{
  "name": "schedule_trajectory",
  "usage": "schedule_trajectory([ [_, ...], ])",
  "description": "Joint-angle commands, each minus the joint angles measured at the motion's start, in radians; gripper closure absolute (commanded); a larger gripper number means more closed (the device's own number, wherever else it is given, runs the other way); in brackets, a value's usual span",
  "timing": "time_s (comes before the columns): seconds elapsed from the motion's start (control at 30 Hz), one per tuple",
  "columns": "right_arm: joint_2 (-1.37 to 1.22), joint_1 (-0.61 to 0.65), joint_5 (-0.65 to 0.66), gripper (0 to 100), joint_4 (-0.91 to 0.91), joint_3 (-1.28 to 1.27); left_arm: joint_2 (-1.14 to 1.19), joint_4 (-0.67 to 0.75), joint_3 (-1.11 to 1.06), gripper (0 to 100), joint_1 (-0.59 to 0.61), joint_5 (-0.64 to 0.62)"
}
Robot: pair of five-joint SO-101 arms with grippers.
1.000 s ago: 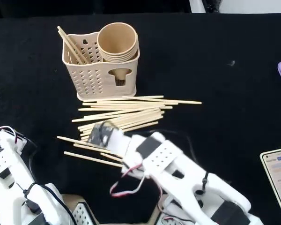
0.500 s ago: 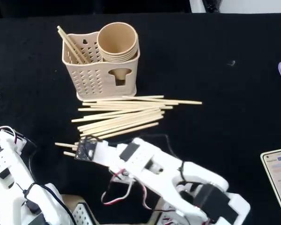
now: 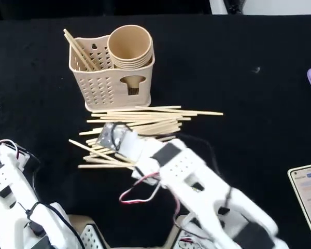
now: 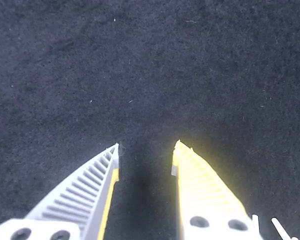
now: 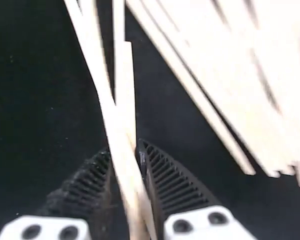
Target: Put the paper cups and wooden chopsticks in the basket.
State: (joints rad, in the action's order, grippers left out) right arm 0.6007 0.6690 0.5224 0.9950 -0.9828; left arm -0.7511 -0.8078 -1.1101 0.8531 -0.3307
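The basket (image 3: 106,88) stands toward the far left of the bench (image 3: 238,93). It already holds a nested stack of cups (image 3: 129,44) on one side and a few sticks (image 3: 80,49) leaning in the other, so the cups look done and the chopsticks are what remains.

Most of those lie in a pile (image 3: 150,120) just on the near side of the basket, roughly parallel to its front wall, with a few splayed out at the pile's near-left end (image 3: 96,155).

The right end effector (image 3: 110,137) is low over that splayed end. Its wrist view shows the jaws (image 5: 124,147) closed to a narrow gap on two or so chopsticks (image 5: 117,120), gripped near one end so that they run out lengthwise ahead of the jaws. An end grip probably suits dropping them upright into the basket, though they may swing or slip.

The left end effector (image 4: 145,146) sits by the near-left corner over bare black cloth, jaws partly open with nothing between them, well out of the way.
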Motion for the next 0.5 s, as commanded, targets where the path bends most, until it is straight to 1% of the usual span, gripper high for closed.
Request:
schedule_trajectory([
  [0.0, 0.183, -0.043, 0.038, 98.8, 0.058, 0.027, -0.025, 0.017, 0.051, 82, -0.008, -0.011],
  [0.17, 0.286, -0.064, 0.080, 98.8, 0.100, 0.007, -0.025, 0.017, 0.051, 82, -0.008, -0.011],
  [0.33, 0.291, -0.158, 0.094, 98.8, 0.043, -0.004, -0.025, 0.017, 0.051, 82, -0.008, -0.011],
  [0.47, 0.286, -0.169, 0.095, 98.7, -0.017, -0.058, -0.025, 0.017, 0.051, 82, -0.008, -0.011],
])
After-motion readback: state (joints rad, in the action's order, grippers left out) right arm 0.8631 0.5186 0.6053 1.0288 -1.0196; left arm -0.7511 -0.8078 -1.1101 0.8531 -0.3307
